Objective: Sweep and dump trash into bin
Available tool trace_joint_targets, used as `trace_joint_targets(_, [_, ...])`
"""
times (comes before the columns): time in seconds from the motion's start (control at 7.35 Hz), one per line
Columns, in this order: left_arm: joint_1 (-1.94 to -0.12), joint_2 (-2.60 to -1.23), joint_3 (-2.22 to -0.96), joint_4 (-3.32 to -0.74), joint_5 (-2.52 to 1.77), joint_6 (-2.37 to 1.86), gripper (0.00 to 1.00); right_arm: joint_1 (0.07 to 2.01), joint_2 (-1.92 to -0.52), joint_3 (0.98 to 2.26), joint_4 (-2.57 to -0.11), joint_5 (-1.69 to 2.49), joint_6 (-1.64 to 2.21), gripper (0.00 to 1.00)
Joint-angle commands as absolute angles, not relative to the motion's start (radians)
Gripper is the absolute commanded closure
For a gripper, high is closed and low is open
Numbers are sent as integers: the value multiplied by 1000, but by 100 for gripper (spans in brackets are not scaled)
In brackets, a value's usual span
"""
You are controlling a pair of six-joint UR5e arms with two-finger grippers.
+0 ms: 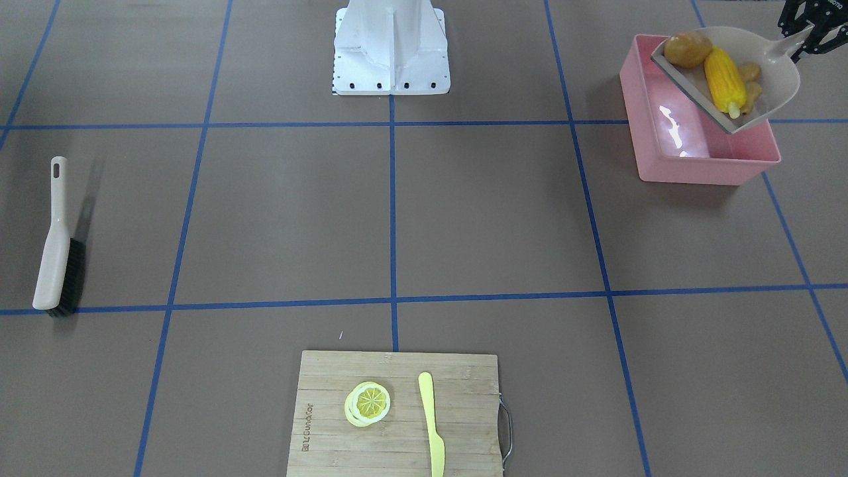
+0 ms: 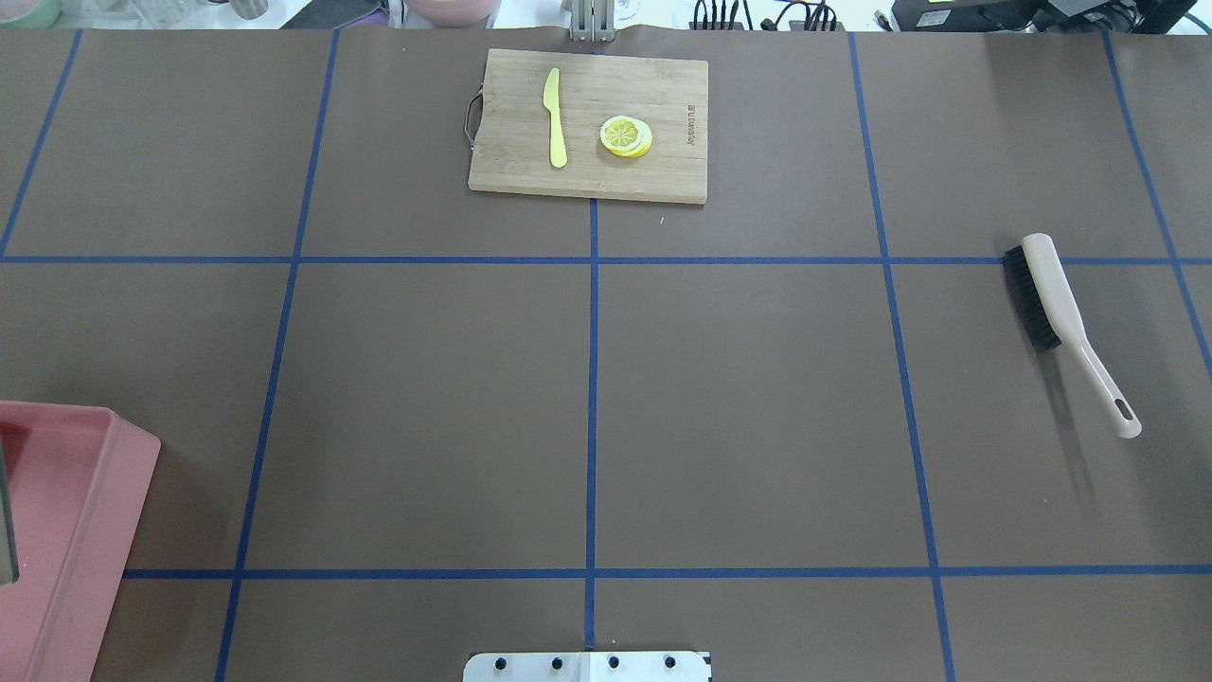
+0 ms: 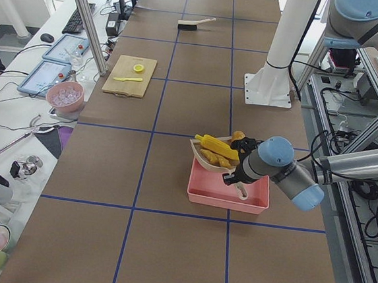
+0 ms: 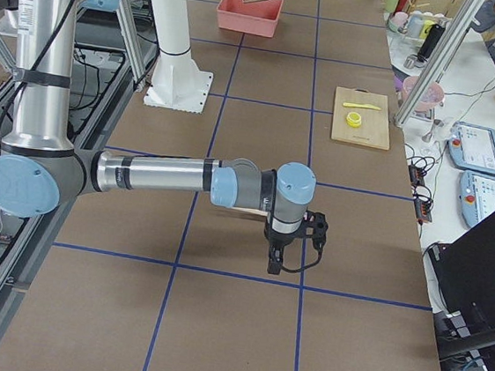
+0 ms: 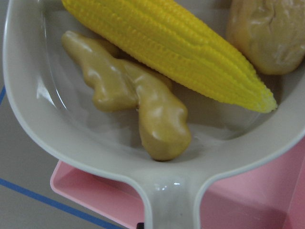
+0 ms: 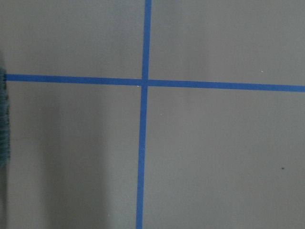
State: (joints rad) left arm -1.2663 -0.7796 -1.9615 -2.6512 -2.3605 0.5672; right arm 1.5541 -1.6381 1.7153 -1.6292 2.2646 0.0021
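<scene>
Everywhere brown table [image 1: 497,218] with blue tape grid [image 1: 392,199]; left gripper [image 1: 803,36] tight on dustpan [image 1: 783,79] over bin [image 1: 702,167]; right gripper [image 4: 277,261] wide open and empty.

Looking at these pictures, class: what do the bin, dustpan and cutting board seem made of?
Bin: likely plastic, glossy pink; bright glare inside. Dustpan: probably moulded plastic, smooth beige-grey with soft highlights. Cutting board: wood or bamboo, matte; grain strips show.

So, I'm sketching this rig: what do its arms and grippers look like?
Both the left arm and right arm are silver-grey tubes with darker grey joints and light blue caps. The left gripper and right gripper are black; a black cable loops beside the right one. The left one bears white lettering, too small to read.
</scene>
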Motion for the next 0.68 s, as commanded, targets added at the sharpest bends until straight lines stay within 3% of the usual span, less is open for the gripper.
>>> trace_joint_targets(0.0, [-1321, -759, -1924, -2686, -2387, 590, 100, 1578, -1663, 1713, -1629, 2250, -21, 0])
trace_joint_targets(0.54, [-1338, -730, -1936, -2581, -2404, 604, 100, 1577, -1669, 1706, -1628, 2234, -14, 0])
